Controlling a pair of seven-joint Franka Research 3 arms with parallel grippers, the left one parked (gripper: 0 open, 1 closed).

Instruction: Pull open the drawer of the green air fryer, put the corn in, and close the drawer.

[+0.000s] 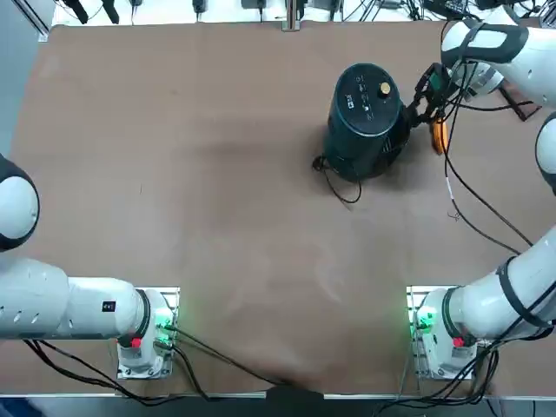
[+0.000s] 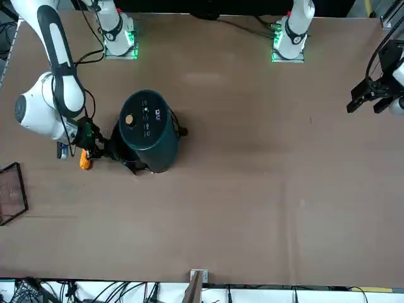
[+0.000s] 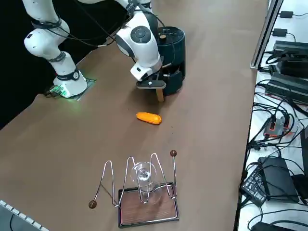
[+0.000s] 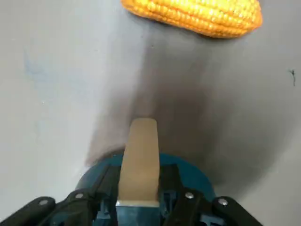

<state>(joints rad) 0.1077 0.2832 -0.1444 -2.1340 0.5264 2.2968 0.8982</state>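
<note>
The green air fryer (image 1: 365,117) stands upright at the far right of the table, its black top and gold knob facing up. Its dark drawer (image 3: 174,82) faces my right arm, and a tan handle (image 4: 138,160) sticks out from it. My right gripper (image 4: 139,183) is shut on that handle, one finger on each side, low beside the fryer (image 3: 171,48). How far out the drawer sits is unclear. The orange-yellow corn (image 3: 148,118) lies flat on the table just beyond the gripper (image 1: 421,100), untouched; it shows again as the corn (image 1: 440,135) and the corn (image 2: 84,161).
The fryer's black cord (image 1: 337,181) loops on the table at its near side. A wire rack holding a glass (image 3: 143,185) stands near the table's right edge, past the corn. My arm's cable (image 1: 473,213) trails across the right of the table.
</note>
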